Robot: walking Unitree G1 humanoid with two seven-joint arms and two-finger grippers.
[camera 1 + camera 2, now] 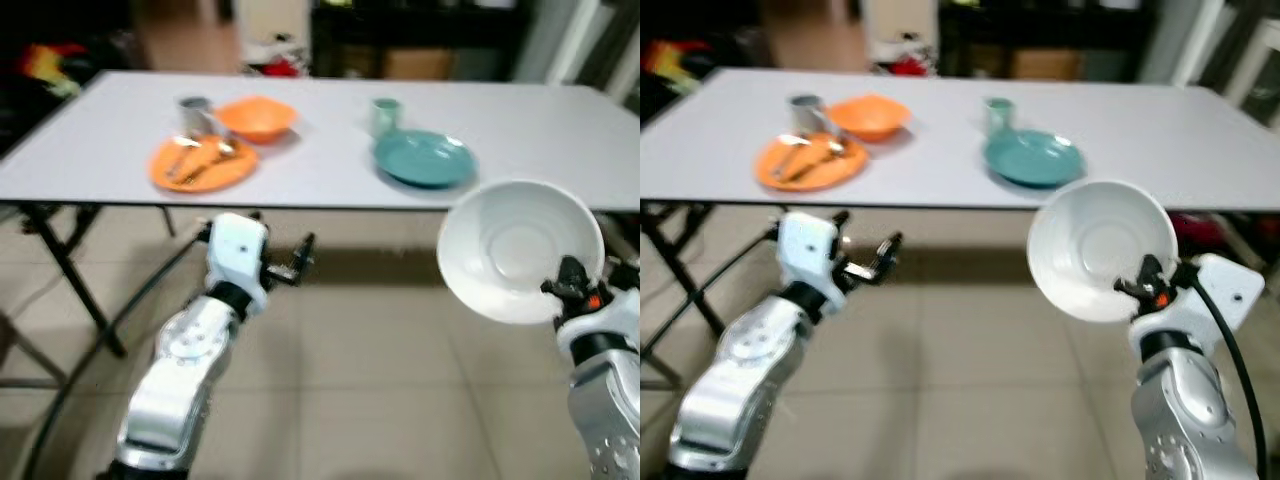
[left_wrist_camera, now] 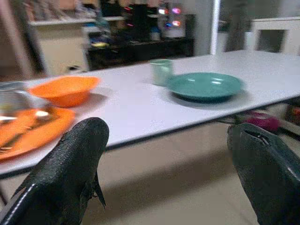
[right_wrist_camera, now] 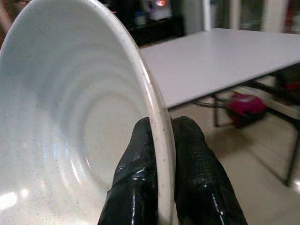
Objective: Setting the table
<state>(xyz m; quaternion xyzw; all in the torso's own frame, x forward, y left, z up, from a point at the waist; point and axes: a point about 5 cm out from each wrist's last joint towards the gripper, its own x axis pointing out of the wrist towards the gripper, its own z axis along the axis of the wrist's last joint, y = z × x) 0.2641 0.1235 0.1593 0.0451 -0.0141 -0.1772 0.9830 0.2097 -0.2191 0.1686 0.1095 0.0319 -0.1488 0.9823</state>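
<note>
Jaws of right gripper [image 3: 159,154] clamp rim of white bowl [image 1: 520,250], one finger inside, one outside; bowl held tilted on edge, above tiled floor [image 1: 380,370], just short of surface [image 1: 330,150] near edge. Left gripper [image 2: 168,154] jaws wide apart, holding nothing, raised above surface height. On surface: teal plate [image 1: 425,158] with teal cup [image 1: 385,115] just behind; orange plate [image 1: 203,162] carrying cutlery, orange bowl [image 1: 256,118] and metal cup [image 1: 194,113] just behind it
</note>
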